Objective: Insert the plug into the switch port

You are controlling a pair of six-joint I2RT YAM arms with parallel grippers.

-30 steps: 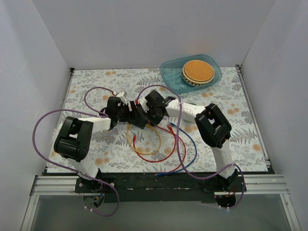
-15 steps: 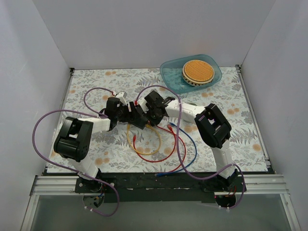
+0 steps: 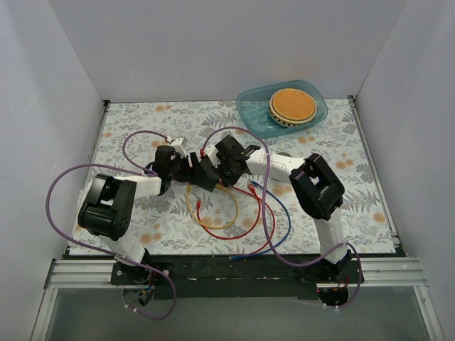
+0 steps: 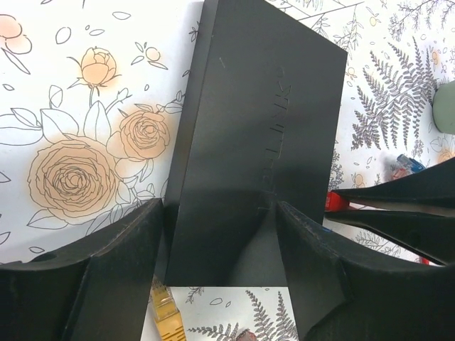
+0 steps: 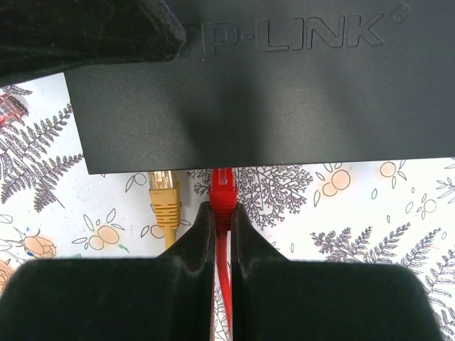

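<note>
Judging by the right wrist view, you are on the last stretch. The red plug (image 5: 222,190) has its nose at the edge of the switch (image 5: 284,106), on the box's 6 o'clock side in that view. Its body shows outside, so I'd call it lined up or partly entered, not seated. The port is hidden under that edge, so you cannot tell how deep the plug sits. A yellow plug (image 5: 163,195) stands at 9 o'clock of the red one, against the same edge. What is left, by my reading, is to push the red plug home and let go.

Your right end effector (image 5: 222,213) is pinched tight on the red plug just behind its head, with the cable running back between the fingers. Your left end effector (image 4: 219,213) straddles one end of the switch, jaws apart with the box between them; you cannot tell whether they press on it.

On the tabletop (image 3: 341,213) the switch sits a little toward 9 o'clock of centre. The left arm (image 3: 135,185) reaches in from 8 o'clock and the right arm (image 3: 284,165) from 3 o'clock, both low.
</note>
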